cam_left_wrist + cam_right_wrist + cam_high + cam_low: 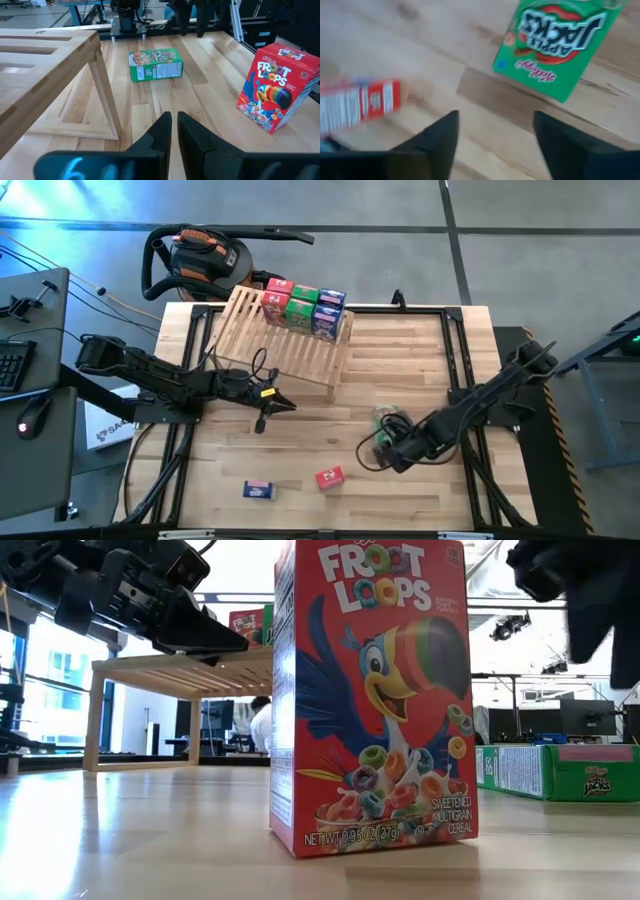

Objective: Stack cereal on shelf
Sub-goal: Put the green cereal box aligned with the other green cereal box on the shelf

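Red cereal box (pixel 372 695) stands on open tabletop (pixel 300 450), unheld.

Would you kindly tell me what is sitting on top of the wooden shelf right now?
A cluster of cereal boxes sits at the far end of the shelf: red, green and blue ones. Their exact count is unclear, since they crowd together.

shop vacuum (pixel 205 260) — keyboard (pixel 12 365) — mouse (pixel 30 415)
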Action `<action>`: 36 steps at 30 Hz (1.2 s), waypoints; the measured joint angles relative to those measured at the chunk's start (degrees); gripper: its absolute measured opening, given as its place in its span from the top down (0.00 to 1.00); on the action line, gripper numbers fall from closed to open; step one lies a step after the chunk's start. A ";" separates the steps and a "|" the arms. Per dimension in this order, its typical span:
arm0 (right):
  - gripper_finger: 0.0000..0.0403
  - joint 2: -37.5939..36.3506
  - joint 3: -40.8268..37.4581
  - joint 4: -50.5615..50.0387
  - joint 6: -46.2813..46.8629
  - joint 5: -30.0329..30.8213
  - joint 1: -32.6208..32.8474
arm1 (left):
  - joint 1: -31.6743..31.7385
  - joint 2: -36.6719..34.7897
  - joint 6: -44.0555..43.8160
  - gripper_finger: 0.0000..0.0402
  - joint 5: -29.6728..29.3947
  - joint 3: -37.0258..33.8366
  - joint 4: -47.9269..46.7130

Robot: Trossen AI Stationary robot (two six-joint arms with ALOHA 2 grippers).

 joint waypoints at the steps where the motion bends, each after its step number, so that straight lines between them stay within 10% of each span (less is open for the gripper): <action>1: 0.37 0.47 0.00 -0.09 2.12 0.59 -0.19 | 0.00 0.00 0.00 0.95 0.00 0.00 -0.05; 10: 0.17 5.70 -0.04 -2.19 10.15 -1.90 -3.67 | 0.00 0.00 0.00 0.95 0.00 0.00 -0.55; 27: 0.17 9.48 2.72 -2.75 1.60 -1.22 -6.16 | 0.05 0.00 -1.20 0.95 0.22 0.00 0.95; 36: 0.33 9.17 12.20 -22.02 -12.36 -0.06 -4.06 | -2.24 4.53 -4.49 0.95 0.48 1.05 2.96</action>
